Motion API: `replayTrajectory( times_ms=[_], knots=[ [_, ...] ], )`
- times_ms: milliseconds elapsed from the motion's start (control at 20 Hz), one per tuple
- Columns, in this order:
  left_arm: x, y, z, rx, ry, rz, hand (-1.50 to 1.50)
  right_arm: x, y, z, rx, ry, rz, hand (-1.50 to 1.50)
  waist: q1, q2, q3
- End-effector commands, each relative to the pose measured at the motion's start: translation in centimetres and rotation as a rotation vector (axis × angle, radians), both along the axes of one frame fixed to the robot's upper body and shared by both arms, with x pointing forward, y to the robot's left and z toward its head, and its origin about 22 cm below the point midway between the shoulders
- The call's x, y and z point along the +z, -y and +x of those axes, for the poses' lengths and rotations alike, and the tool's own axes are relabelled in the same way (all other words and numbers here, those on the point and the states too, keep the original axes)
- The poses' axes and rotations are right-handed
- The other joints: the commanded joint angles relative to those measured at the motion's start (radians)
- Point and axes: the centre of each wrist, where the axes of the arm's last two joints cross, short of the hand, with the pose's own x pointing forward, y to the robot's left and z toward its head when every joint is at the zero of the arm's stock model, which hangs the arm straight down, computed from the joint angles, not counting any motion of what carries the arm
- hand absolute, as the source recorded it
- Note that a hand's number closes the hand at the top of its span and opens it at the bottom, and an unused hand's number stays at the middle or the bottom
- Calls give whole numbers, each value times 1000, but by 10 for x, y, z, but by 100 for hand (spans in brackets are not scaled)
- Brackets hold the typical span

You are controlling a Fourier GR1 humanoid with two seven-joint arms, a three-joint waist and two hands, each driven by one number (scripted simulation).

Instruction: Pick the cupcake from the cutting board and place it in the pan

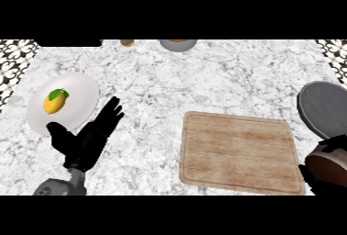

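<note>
The wooden cutting board (pixel 237 153) lies right of centre with nothing on it. At the right edge, the grey round pan (pixel 325 108) is partly cut off by the view. Just below the pan, off the board's right corner, my right hand (pixel 335 143) is curled round a brown cupcake (pixel 327 166). The cupcake's dark brown side and a paler greyish-brown part show between the black fingers. My left hand (pixel 88 135) rests open at the lower left, fingers straight and pointing up, far from the board.
A white plate (pixel 78 89) carrying a yellow fruit with a green leaf (pixel 56 102) sits at the left, right by my left hand. A grey bowl (pixel 178 44) and a small brown item (pixel 127 42) stand at the counter's far edge.
</note>
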Motion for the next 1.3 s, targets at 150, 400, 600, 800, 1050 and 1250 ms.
replayTrajectory(
  times_ms=[150,400,600,800,1050,1250],
  knots=[
    [18,-2,22,-20,11,-5,0,-22,57,65,-96,65,-50,150,17,4,0],
    [2,-3,0,-31,-11,-10,0,-34,81,98,-237,163,-31,150,29,6,1],
    [1,16,4,-42,-3,3,0,-52,89,120,-288,211,12,150,30,8,2],
    [2,13,1,-40,24,10,0,-54,126,117,-300,218,-8,150,41,11,3],
    [2,27,-5,-50,22,-13,0,-34,137,137,-318,225,14,150,56,16,4],
    [13,15,10,-90,29,-15,0,-62,145,113,-419,-51,-99,-150,94,33,5]
  ],
)
